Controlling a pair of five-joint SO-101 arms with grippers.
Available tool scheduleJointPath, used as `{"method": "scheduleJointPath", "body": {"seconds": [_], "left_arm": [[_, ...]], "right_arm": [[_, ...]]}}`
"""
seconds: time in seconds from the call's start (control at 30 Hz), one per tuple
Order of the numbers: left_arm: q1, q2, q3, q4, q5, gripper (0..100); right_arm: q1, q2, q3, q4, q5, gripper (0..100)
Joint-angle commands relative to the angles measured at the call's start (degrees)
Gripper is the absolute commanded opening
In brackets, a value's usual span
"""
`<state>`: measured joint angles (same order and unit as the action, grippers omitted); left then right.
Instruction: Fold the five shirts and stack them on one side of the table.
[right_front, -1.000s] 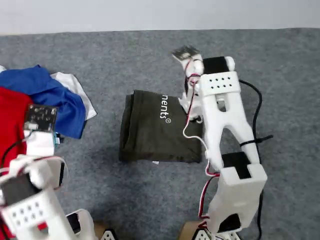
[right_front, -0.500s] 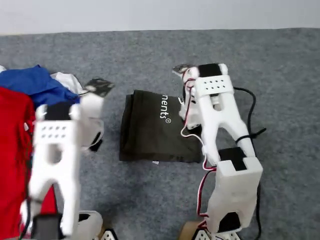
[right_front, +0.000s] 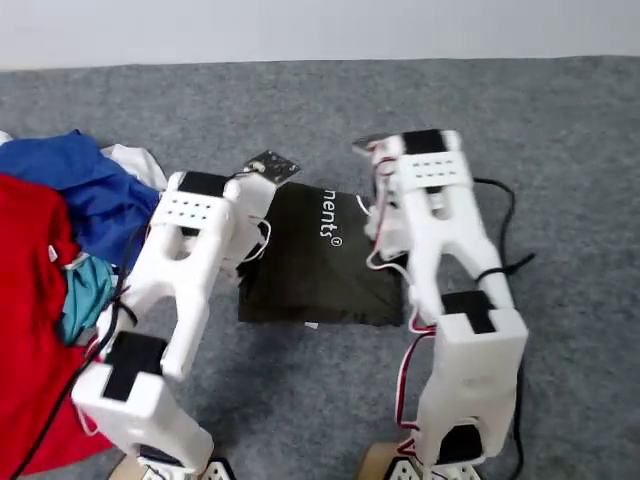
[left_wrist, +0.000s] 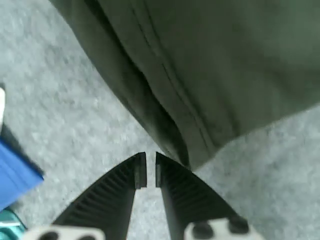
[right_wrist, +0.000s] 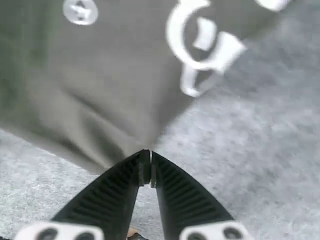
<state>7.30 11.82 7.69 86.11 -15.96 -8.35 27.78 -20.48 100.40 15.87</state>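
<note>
A folded dark olive shirt (right_front: 315, 265) with white print lies mid-table on the grey carpet. My left arm (right_front: 195, 215) hangs over its left edge. In the left wrist view my left gripper (left_wrist: 146, 170) is shut, with only a thin slit between the tips, over carpet just beside the shirt's (left_wrist: 210, 65) folded edge. My right arm (right_front: 430, 170) stands at the shirt's near right corner. My right gripper (right_wrist: 145, 165) is shut, its tips meeting the corner of the shirt (right_wrist: 100, 75); I cannot tell whether cloth is pinched.
A loose heap lies at the left: a red shirt (right_front: 25, 300), a blue shirt (right_front: 90, 190), a white shirt (right_front: 140, 160) and a teal one (right_front: 80, 295). A blue fold (left_wrist: 12, 175) sits close to the left gripper. Bare carpet (right_front: 560, 150) stretches to the right and at the back.
The left arm swung from the heap at the left over to the dark shirt's left edge. The right arm shifted slightly at the shirt's right corner. The shirt stayed put.
</note>
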Motion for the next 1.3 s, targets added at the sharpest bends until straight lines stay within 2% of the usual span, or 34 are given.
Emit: {"method": "scheduleJointPath", "body": {"seconds": [0.0,0.17,0.3,0.53,1.0,1.27], "left_arm": [[1.6,0.7,-5.8,-0.7,0.5,5],[6.3,1.0,-10.5,0.6,0.7,5],[7.6,1.3,-10.8,-2.0,3.5,5],[7.6,10.5,-10.6,-5.8,3.0,5],[6.4,18.8,-10.6,6.8,-5.2,5],[5.1,9.1,-11.8,9.4,-5.3,5]], "right_arm": [[4.8,-6.3,-0.5,2.1,-0.5,1.0],[10.9,-8.5,-0.5,2.2,-0.5,1.0],[14.6,-8.6,-0.4,2.2,-0.5,1.0],[16.0,-8.7,-0.4,2.2,-0.5,1.0],[16.0,-8.8,-0.4,2.2,-0.7,1.0],[15.3,-8.8,-0.4,2.2,-0.8,1.0]]}}
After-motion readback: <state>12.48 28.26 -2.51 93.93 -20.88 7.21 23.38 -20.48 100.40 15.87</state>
